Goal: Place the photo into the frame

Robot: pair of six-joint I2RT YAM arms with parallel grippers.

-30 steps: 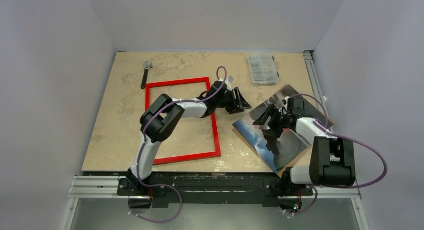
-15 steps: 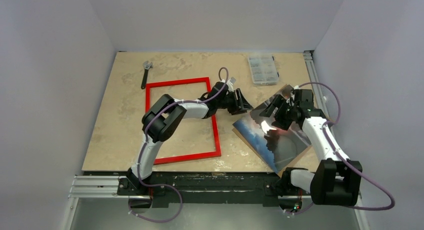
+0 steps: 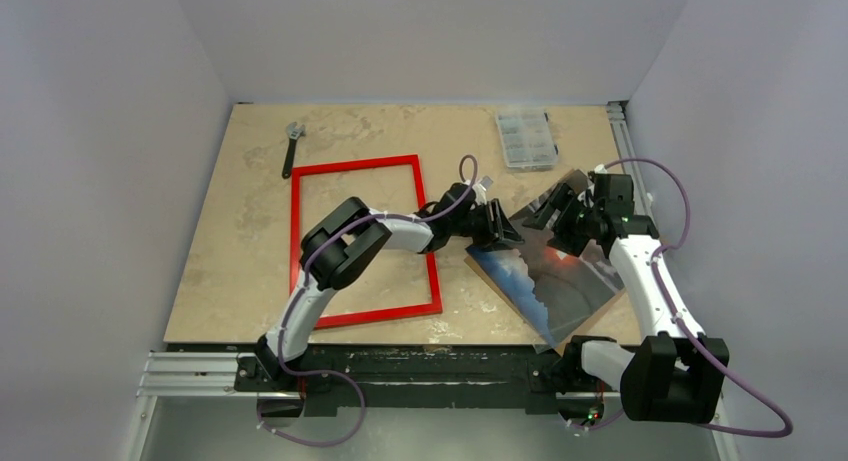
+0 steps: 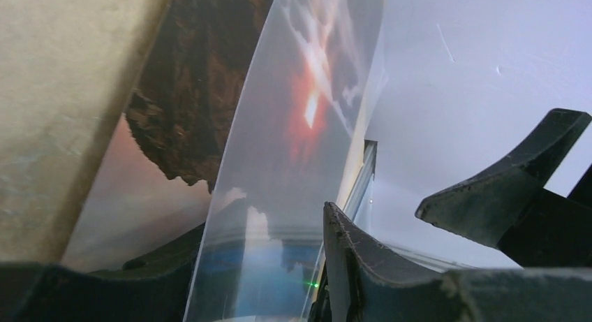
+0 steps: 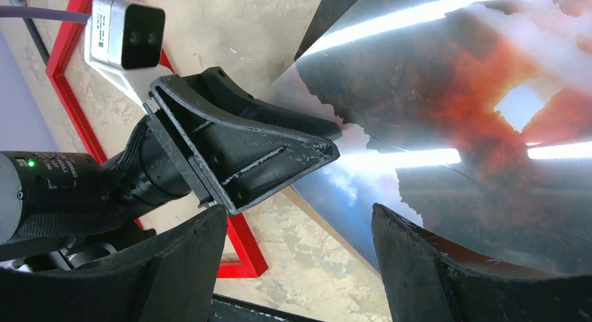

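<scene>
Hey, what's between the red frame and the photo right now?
The left gripper fills the gap beside the frame, tips at the edge of the photo; between its fingers is a clear plastic sheet. The top external and left wrist views show it.

Glossy, mirror-like photo; smooth red frame; matt, mottled stone-look tabletop
</scene>
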